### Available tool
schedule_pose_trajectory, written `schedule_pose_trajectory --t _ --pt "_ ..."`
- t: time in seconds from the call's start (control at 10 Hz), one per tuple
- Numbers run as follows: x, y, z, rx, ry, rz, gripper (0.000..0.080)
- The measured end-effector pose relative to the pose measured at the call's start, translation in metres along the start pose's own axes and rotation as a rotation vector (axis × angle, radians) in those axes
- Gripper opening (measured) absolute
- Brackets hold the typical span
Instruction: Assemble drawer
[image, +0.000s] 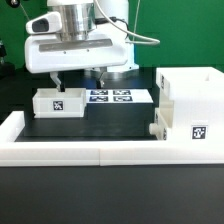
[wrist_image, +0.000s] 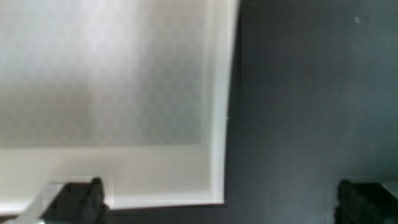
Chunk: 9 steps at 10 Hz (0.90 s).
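Robot arm poised over 1 small drawer tray, with the box shell waiting to the side.

The tray (image: 58, 102), white and open-topped with a square tag on its front, sits on the black table at the exterior view's left, just beside the marker board (image: 110, 97). The shell (image: 192, 108) stands well apart at the exterior view's right, with what may be a 2nd tray (image: 158, 131) at its near side, against the rail (image: 80, 152). The gripper (image: 77, 77) hangs directly above the tray, its 2 fingers apart; 1 is at the tray's near edge, the other over the bare black table. It holds nothing. Whether a fingertip touches the tray cannot be told. In the wrist view the tray (wrist_image: 125, 100) lies off-centre between the fingertips (wrist_image: 75, 200). Likely risk: closing off-centre could tip or push the light tray instead of gripping its wall.
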<state>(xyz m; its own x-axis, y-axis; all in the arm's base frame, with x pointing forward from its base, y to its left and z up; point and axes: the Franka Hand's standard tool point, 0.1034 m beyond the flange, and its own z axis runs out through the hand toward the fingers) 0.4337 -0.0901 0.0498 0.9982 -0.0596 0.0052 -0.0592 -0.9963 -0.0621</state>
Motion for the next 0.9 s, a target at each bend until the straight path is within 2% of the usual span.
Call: schedule_pose_trajectory --t 0.2,0.5,0.7,0.9 --pt "-0.015 0.006 0.013 -0.015 0.019 0.007 0.0649" --pt "-0.037 0.006 0.033 -0.026 0.029 -0.035 0.0649" --pt "-0.043 0.003 0.042 -0.023 0.014 -0.083 0.0649" --pt "-0.044 0.004 0.043 -0.022 0.011 -0.110 0.0649"
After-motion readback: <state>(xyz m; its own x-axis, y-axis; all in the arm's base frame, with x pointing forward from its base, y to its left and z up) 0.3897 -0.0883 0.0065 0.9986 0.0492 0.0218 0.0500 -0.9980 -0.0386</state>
